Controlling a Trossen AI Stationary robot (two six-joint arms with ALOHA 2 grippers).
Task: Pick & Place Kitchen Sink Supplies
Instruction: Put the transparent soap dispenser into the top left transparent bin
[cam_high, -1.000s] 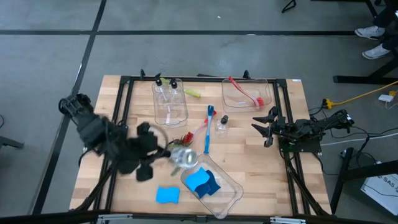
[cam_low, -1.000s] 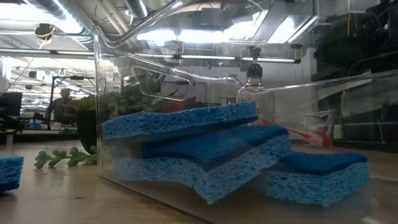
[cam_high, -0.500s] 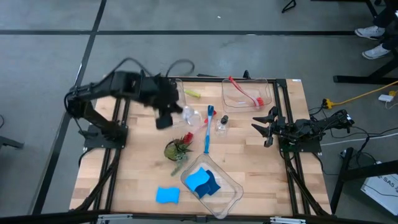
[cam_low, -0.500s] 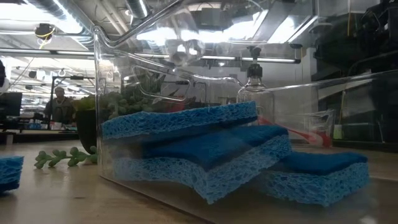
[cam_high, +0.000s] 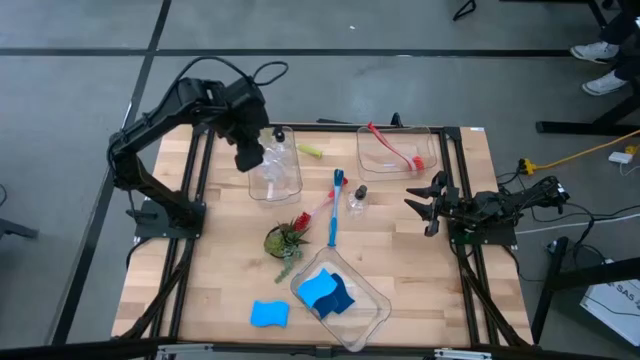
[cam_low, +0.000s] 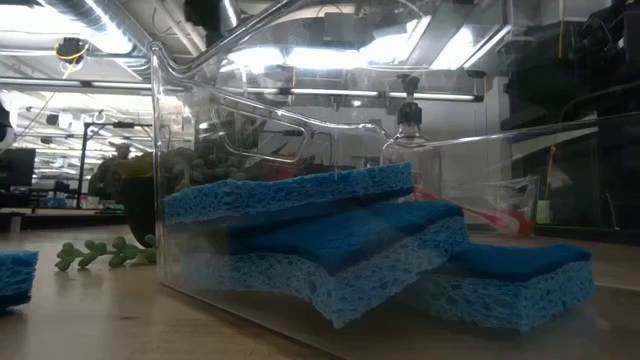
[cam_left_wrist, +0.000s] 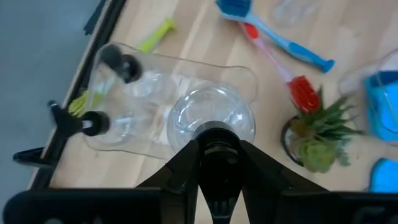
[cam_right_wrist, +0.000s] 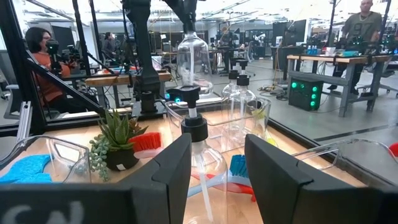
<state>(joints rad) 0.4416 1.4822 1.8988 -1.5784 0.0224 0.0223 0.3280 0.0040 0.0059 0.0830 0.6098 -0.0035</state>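
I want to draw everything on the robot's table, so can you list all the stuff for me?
sponges: four, blue; three in the front bin, a loose sponge beside it.
bottles: four, clear with black tops; two in the back-left bin, a loose bottle mid-table, a hanging bottle above that bin.
brushes: four; blue and red crossed mid-table, red in the back-right bin, yellow-green beside the back-left bin.
plant: one, green and red, mid-table.
bins: three, clear.
table: one, wooden.
people: at least two, in the room behind.
left pincer: shut on the hanging bottle's top.
right pincer: open, waiting at the table's right edge.
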